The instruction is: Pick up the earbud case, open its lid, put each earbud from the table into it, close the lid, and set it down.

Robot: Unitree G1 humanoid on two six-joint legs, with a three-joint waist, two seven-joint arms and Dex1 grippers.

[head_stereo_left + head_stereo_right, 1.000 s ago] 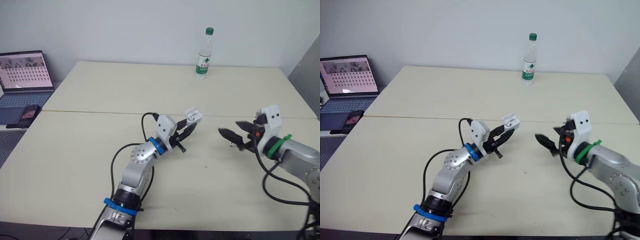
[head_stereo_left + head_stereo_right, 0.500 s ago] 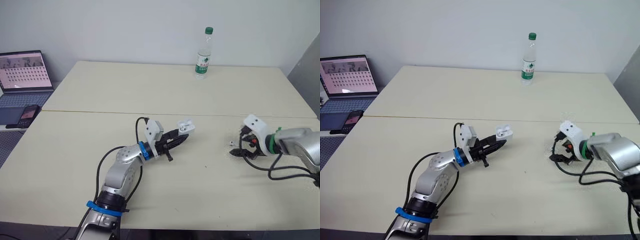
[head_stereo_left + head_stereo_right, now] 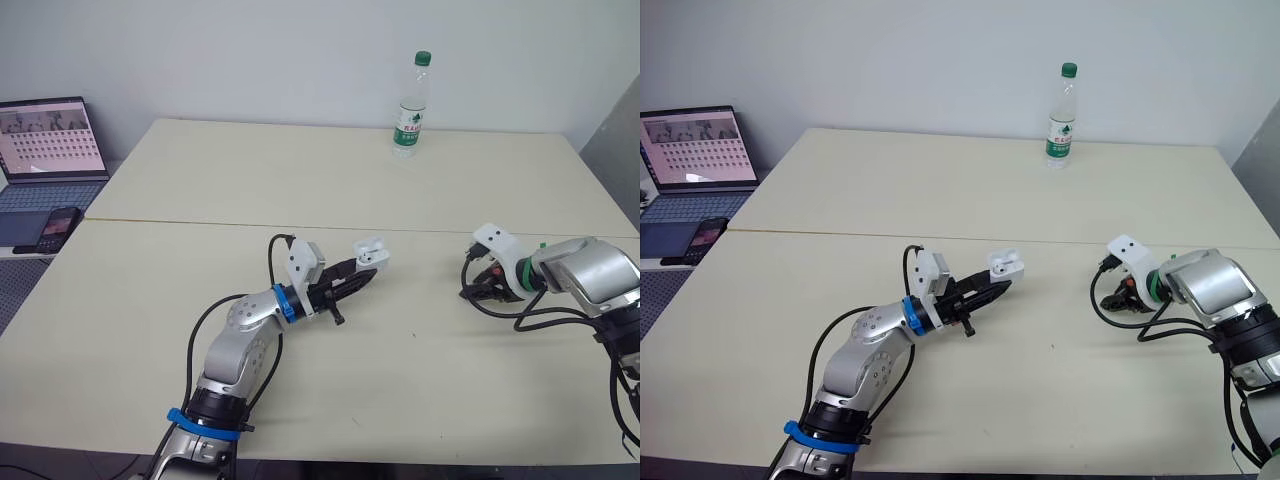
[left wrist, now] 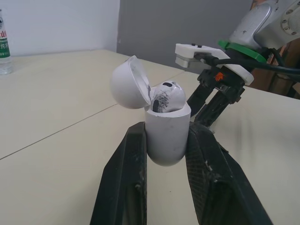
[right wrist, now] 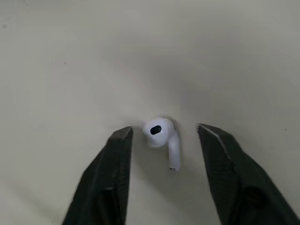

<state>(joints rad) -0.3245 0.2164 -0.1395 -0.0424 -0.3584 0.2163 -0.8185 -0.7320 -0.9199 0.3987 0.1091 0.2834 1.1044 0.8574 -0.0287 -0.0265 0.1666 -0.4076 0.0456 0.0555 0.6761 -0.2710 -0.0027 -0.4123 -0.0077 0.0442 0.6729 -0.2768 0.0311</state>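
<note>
From the head camera I see my left pincer (image 3: 366,268) held up over the middle of the worktop (image 3: 250,170), clenched on the case (image 3: 371,251), which sits clear of the surface and angled towards my right arm. The left wrist camera gives me the detail the head view is too far off to tell: the two black fingers press the case's lower body from either side, the lid (image 4: 129,83) is swung back on its hinge, and one earbud (image 4: 168,93) already sits in the case, its head poking above the rim. That same camera shows my right pincer beyond the case, pointed steeply down at the worktop. From the head, the right pincer is low at the worktop's right side, well apart from the case, and I cannot make out what lies under it. The right wrist camera settles that: the right pincer (image 5: 165,132) is released, its fingers set either side of the second earbud (image 5: 159,129), which lies on the worktop between them, nearer one finger than the other, gripped by neither. A bottle (image 3: 408,107) stands upright near the far edge, and a laptop (image 3: 50,140) and a phone (image 3: 60,225) sit off the worktop's left side.
</note>
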